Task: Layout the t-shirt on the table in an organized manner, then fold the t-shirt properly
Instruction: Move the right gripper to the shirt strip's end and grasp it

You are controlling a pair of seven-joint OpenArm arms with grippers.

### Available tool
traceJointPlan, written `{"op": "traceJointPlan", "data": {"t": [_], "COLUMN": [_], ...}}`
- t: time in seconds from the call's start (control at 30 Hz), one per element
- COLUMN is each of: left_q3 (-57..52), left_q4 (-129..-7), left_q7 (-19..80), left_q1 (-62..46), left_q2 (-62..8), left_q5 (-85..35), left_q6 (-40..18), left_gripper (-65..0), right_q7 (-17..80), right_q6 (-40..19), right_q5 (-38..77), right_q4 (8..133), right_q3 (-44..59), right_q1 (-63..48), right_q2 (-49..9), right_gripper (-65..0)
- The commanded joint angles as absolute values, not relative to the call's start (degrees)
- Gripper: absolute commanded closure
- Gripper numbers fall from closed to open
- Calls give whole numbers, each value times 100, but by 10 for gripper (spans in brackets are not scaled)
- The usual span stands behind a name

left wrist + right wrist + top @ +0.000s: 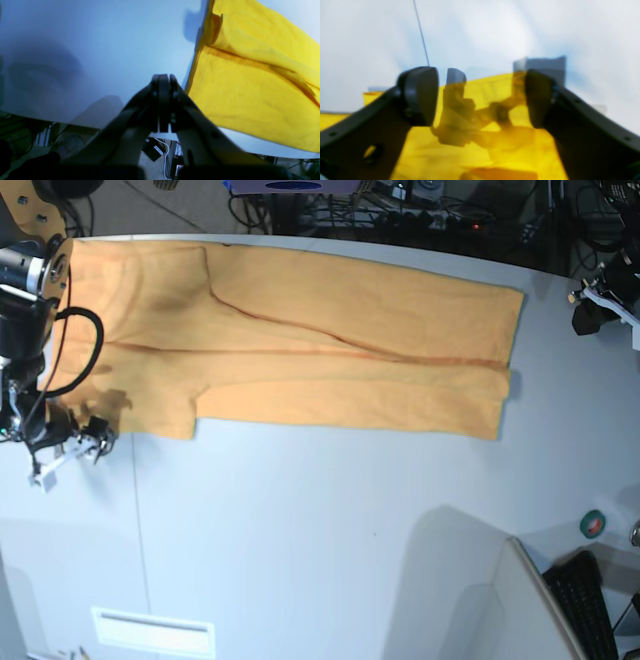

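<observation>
Right wrist view: the right pincer (481, 97) hangs released, jaws wide, over the t-shirt (470, 155). The left pincer (163, 85) is clenched on nothing, just beside the shirt's side edge. The shirt lies folded lengthwise along the far side of the surface (320, 540), whose near half offers free room.

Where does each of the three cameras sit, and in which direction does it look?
Left wrist: sits behind the shut left gripper, looks along the table at the t-shirt's edge.
Right wrist: sits behind the open right gripper, looks down on the t-shirt; blurred.
Base: sits high above, looks down on the table; the right arm shows at the left edge, the left arm at the right.
All three share the t-shirt and table.
</observation>
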State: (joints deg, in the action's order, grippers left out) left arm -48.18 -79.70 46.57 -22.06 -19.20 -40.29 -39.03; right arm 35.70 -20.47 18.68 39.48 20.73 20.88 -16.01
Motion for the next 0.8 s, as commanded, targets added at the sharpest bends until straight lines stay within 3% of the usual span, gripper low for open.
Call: {"op": "traceJointPlan", "data": {"t": [0.0, 0.07, 0.37, 0.43, 0.63, 0.77], "left_q3": [-4857, -4857, -4840, -4840, -4840, -4840], "left_q4": [-8057, -8057, -8057, -8057, -8048, -8048], "left_q7": [4549, 4549, 4549, 4549, 4549, 4549], "left_q1": [-2202, -2202, -2193, -2193, -2202, -2202], "left_q2": [-2035, -2035, -2035, -2035, -2035, -2026], "left_q5": [-4110, -4110, -4110, -4110, -4110, -4110], "left_q6": [-3925, -3916, -3908, -3908, -3908, -3908], "left_gripper": [0, 0, 0, 0, 0, 0], "right_q7": [3459, 3451, 3442, 3442, 3433, 3433], "right_q6": [-2053, -2053, -2053, -2053, -2053, -2053], "right_q5": [1930, 1930, 1930, 1930, 1930, 1938], "right_q4": [4040, 4040, 4040, 4040, 4040, 4040], "right_q3": [2097, 2097, 2097, 2097, 2097, 2097], "right_q1": [2246, 2211, 2176, 2167, 2167, 2167], "right_q2": [-1736, -1727, -1736, -1736, -1719, -1719], "right_gripper": [-393, -357, -350, -300, -11, 0]}}
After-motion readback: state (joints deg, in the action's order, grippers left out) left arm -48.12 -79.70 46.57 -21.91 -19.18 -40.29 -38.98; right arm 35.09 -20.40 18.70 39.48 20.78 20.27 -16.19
